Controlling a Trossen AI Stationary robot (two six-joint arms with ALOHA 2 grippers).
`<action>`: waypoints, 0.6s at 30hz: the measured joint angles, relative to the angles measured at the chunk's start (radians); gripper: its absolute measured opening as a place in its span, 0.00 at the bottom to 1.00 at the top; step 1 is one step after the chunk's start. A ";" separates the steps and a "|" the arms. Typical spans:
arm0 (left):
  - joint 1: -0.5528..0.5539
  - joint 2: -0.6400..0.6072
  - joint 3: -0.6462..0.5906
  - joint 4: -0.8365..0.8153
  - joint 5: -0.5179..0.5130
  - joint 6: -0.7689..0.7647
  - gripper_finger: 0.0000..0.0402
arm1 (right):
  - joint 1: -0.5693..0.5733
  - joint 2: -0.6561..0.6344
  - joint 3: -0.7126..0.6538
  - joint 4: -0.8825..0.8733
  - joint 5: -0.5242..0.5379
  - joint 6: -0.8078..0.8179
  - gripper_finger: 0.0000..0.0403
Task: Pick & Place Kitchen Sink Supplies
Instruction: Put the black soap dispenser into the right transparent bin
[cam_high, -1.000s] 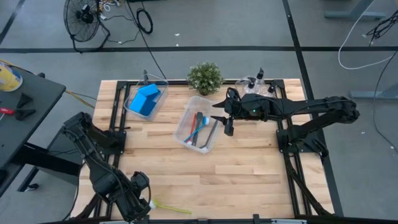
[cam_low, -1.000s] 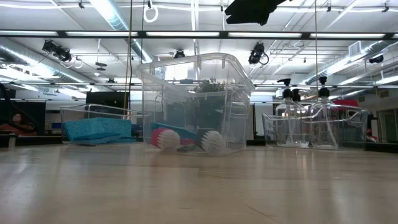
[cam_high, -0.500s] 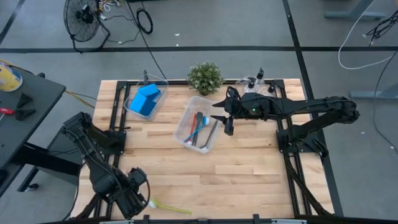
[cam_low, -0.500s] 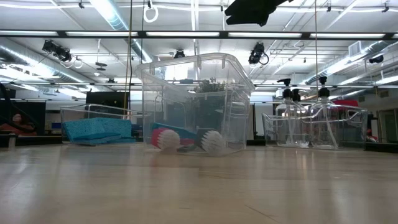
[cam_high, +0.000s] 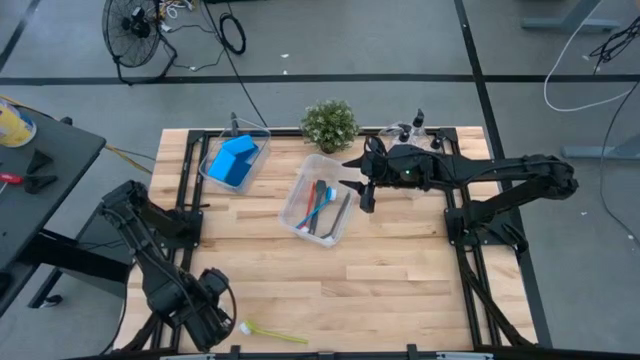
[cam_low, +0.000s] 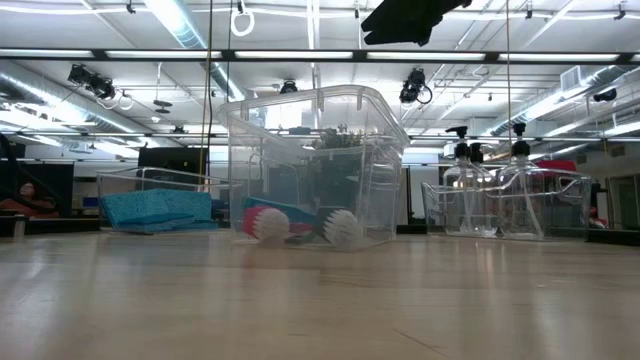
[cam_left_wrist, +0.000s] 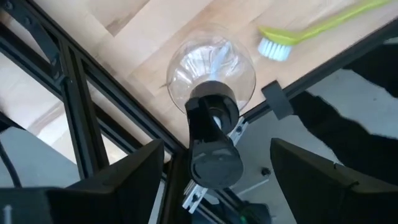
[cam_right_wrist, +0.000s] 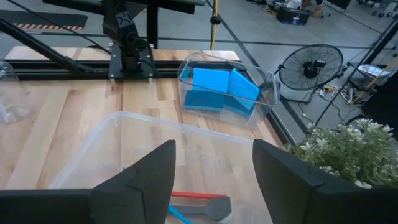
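A small clear bottle (cam_left_wrist: 211, 78) with a black pump top (cam_left_wrist: 212, 134) stands upright on the table's near left corner. My left gripper (cam_left_wrist: 217, 148) is open and points down over it, one finger on either side of the pump top, apart from it. In the high view my left gripper (cam_high: 212, 300) hides the bottle. A yellow-green brush (cam_high: 270, 333) lies flat on the table just right of it. My right gripper (cam_high: 366, 198) hovers open beside the middle bin (cam_high: 318, 208), which holds red, blue and grey brushes (cam_high: 322, 203).
A clear bin with blue sponges (cam_high: 235, 160) sits at the far left. Another clear bin with pump bottles (cam_high: 415, 135) is at the far right. A potted plant (cam_high: 330, 124) stands between them at the far edge. The black frame rails (cam_left_wrist: 74, 106) run along the table's edge by the bottle.
My left gripper has tipped and rolled a little above the near left corner, staying open over the bottle.
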 joint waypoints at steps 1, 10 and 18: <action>0.001 0.000 0.000 -0.001 -0.003 -0.014 0.74 | -0.002 0.000 0.000 0.000 0.000 0.000 0.54; 0.001 0.000 0.000 -0.011 -0.013 -0.055 0.62 | -0.012 0.000 0.000 0.000 -0.001 0.000 0.54; 0.001 0.000 0.000 -0.016 -0.015 -0.074 0.45 | -0.012 0.000 0.000 0.000 -0.002 0.000 0.54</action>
